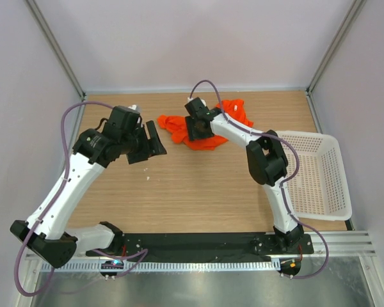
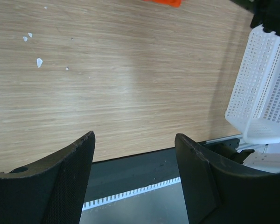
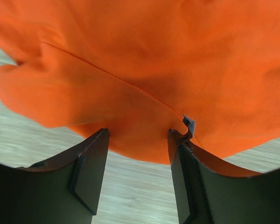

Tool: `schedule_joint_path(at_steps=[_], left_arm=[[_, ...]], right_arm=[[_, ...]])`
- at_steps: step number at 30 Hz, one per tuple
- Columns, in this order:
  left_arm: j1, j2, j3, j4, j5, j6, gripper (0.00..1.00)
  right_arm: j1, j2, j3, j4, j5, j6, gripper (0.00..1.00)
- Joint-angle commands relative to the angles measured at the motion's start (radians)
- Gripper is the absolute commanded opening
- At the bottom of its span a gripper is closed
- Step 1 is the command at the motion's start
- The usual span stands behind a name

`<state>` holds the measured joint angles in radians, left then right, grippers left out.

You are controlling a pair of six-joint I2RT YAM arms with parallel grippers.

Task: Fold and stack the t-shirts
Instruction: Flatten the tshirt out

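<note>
The orange-red t-shirt (image 1: 177,125) lies crumpled at the back middle of the wooden table. In the right wrist view the t-shirt (image 3: 144,70) fills the upper frame. My right gripper (image 1: 197,130) is over the heap, open, its tips at the near edge of the fabric with bare wood between the jaws (image 3: 137,133). My left gripper (image 1: 152,142) is open and empty, held above the table to the left of the shirt; between its fingers in the left wrist view (image 2: 134,140) the table's edge and the black beam show. A sliver of the shirt (image 2: 163,2) shows at that view's top edge.
A white lattice basket (image 1: 323,185) sits at the right side of the table, also in the left wrist view (image 2: 263,88). Small white specks (image 2: 38,61) lie on the wood. Grey walls enclose the table on three sides.
</note>
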<state>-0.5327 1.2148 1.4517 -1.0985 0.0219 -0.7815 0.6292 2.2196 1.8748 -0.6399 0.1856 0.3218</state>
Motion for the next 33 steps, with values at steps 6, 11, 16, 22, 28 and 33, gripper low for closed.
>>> schedule_joint_path(at_steps=[6, 11, 16, 22, 28, 33], left_arm=[[0.085, -0.075, 0.030, -0.041, 0.033, 0.042, 0.72], [0.114, -0.095, 0.055, -0.086, 0.023, 0.065, 0.72], [0.129, -0.147, 0.070, -0.095, -0.016, 0.067, 0.73], [0.132, -0.242, 0.035, -0.081, -0.054, 0.039, 0.75], [0.131, -0.281, 0.041, -0.098, -0.005, 0.002, 0.74], [0.132, -0.325, -0.007, -0.100, -0.016, -0.022, 0.74]], right_arm=[[0.023, 0.045, 0.050, -0.060, 0.112, -0.010, 0.42], [0.058, -0.018, 0.066, -0.083, 0.123, 0.011, 0.01], [0.139, -0.136, 0.090, -0.173, 0.150, 0.008, 0.01], [0.176, -0.354, -0.064, -0.110, 0.158, 0.043, 0.01], [0.167, -0.304, -0.082, 0.035, 0.127, 0.065, 0.62], [0.165, -0.215, -0.048, 0.129, 0.172, 0.134, 0.71]])
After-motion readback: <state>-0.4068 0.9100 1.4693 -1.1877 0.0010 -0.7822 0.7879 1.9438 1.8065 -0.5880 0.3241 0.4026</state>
